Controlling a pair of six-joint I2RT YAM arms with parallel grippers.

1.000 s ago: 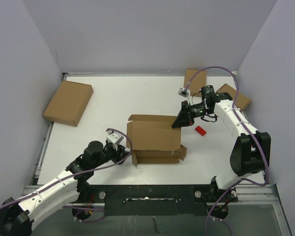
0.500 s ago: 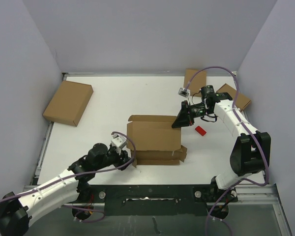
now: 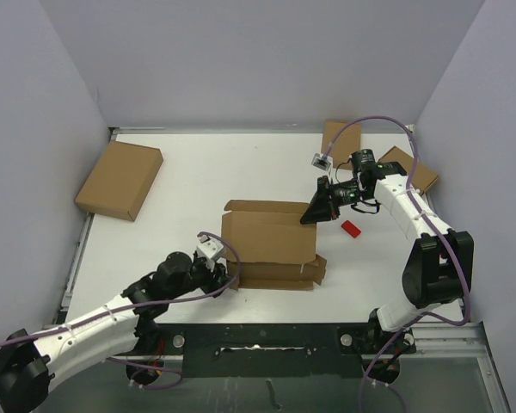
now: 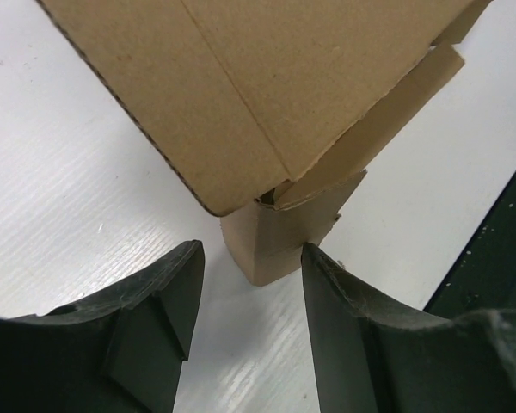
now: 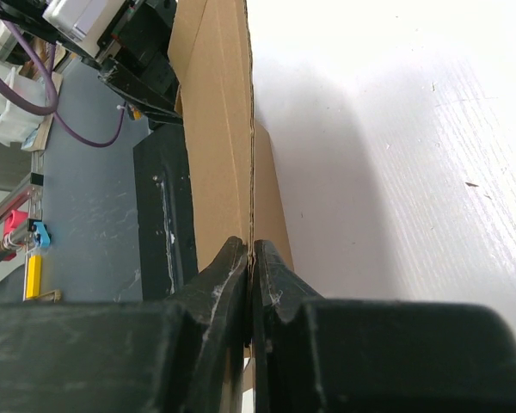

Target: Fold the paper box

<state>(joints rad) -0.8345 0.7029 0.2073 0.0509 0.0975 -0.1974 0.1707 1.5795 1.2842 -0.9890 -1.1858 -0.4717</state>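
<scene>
The paper box (image 3: 271, 239) sits mid-table, its brown lid panel standing up over the folded base. My right gripper (image 3: 309, 217) is shut on the lid's upper right edge; in the right wrist view the cardboard sheet (image 5: 215, 129) runs edge-on into the closed gripper (image 5: 252, 249). My left gripper (image 3: 227, 275) is open at the box's near left corner. In the left wrist view that folded corner (image 4: 275, 245) pokes between the fingertips of the left gripper (image 4: 251, 258). The right finger (image 4: 327, 284) is at or almost at the cardboard, and the left one is apart from it.
A larger brown box (image 3: 119, 179) lies at the far left. Two smaller brown boxes (image 3: 340, 138) (image 3: 410, 168) lie at the back right behind the right arm. A small red object (image 3: 351, 228) rests right of the paper box. The table's dark front rail (image 4: 499, 258) is close by.
My left arm has moved slightly toward the near edge, its gripper still at the box's near left corner. The right gripper and the lid have not moved.
</scene>
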